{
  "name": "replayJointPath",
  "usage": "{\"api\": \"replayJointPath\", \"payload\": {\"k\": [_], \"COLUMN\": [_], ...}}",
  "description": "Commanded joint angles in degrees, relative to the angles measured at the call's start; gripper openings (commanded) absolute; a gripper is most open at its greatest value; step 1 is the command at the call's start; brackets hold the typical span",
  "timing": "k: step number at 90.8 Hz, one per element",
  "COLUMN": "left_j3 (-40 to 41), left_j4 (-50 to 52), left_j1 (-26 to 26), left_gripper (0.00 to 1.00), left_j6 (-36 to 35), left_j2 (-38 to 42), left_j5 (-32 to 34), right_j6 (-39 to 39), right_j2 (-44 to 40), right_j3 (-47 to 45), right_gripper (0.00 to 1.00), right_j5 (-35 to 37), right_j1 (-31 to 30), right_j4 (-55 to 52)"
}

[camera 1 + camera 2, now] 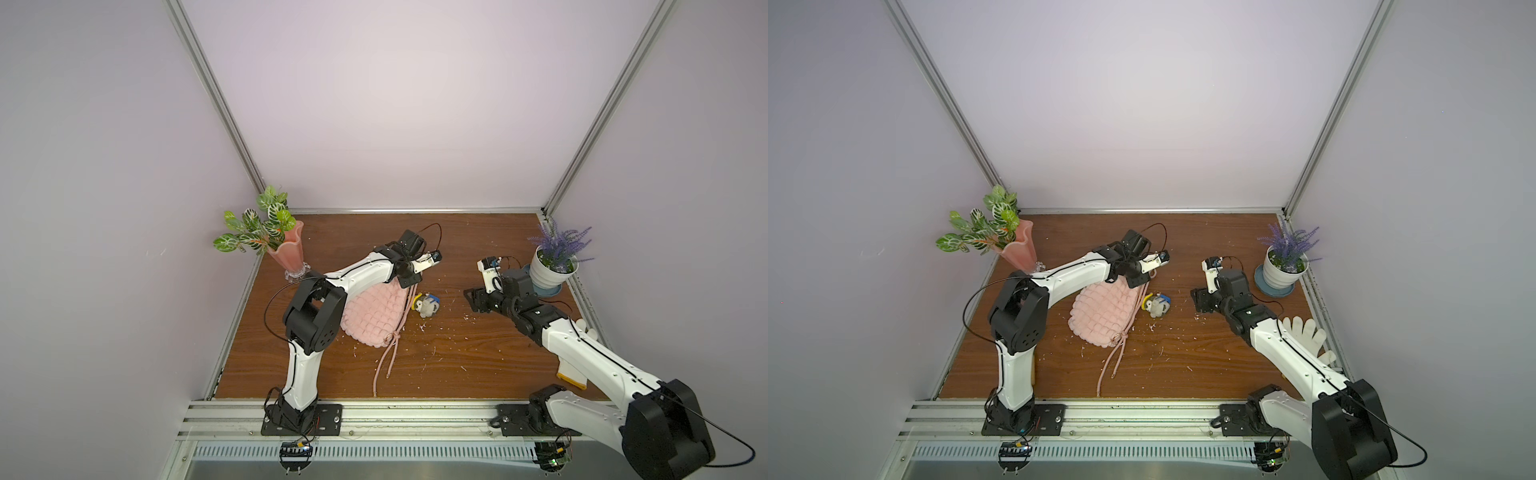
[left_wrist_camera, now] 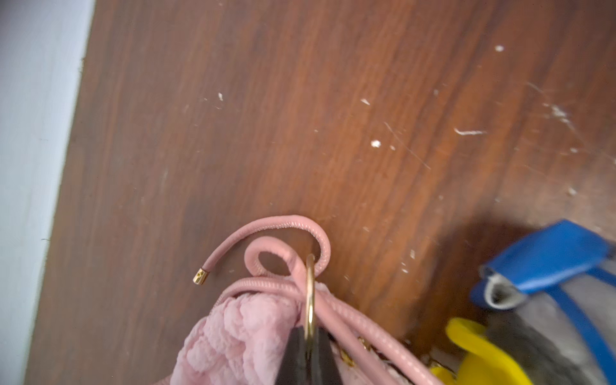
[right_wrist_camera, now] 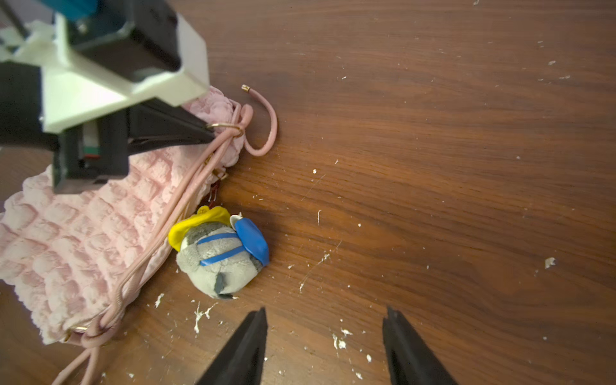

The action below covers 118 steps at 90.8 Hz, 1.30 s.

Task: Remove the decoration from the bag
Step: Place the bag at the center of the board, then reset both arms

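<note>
Soft, light plush decoration [image 3: 216,256], likely squashes easily; best to pinch across grey body, beside bag [image 3: 83,233]; left gripper [image 2: 310,330] closed on gold ring [image 2: 310,293], right gripper [image 3: 326,310] parted, empty.

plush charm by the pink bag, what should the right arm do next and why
Probably ease the right gripper forward to straddle the small grey plush charm with yellow hat: its jaws stand open short of it, while the left gripper grips the gold ring on the quilted pink pouch bag.
</note>
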State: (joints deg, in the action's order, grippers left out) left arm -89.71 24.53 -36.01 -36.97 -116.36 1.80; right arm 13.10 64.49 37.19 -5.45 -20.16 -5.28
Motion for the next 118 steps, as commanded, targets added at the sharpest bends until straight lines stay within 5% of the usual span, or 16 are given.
{"api": "replayJointPath", "payload": {"k": [1, 28, 36, 60, 91, 118], "left_j3": [-4.3, -3.2, -1.6, 9.4, 48.8, 63.2], "left_j4": [-2.2, -2.1, -2.2, -4.0, -38.6, -64.6], "left_j1": [1.0, 2.3, 3.0, 7.4, 28.9, 31.3], "left_gripper": [0.0, 0.25, 0.43, 0.64, 0.82, 0.93], "left_j6": [-1.5, 1.3, 4.2, 19.7, 44.9, 43.0], "left_j2": [-1.8, -1.8, 1.8, 18.7, 42.3, 38.3], "left_j5": [5.0, 5.5, 2.9, 0.9, 0.3, 10.9], "right_j6": [0.3, 1.1, 1.6, 2.3, -7.3, -13.6], "right_j2": [-0.2, 0.4, 0.3, -0.5, -1.9, 6.0], "right_j3": [0.0, 0.8, 1.1, -2.1, -15.8, -22.8], "right_gripper": [0.6, 0.68, 0.71, 0.92, 0.99, 0.99], "right_j5": [0.6, 0.4, 0.5, 2.9, 19.3, 22.1], "right_j1": [0.4, 0.7, 1.2, 4.6, 6.6, 8.8], "right_j4": [2.3, 3.9, 5.0, 15.3, 40.8, 61.6]}}
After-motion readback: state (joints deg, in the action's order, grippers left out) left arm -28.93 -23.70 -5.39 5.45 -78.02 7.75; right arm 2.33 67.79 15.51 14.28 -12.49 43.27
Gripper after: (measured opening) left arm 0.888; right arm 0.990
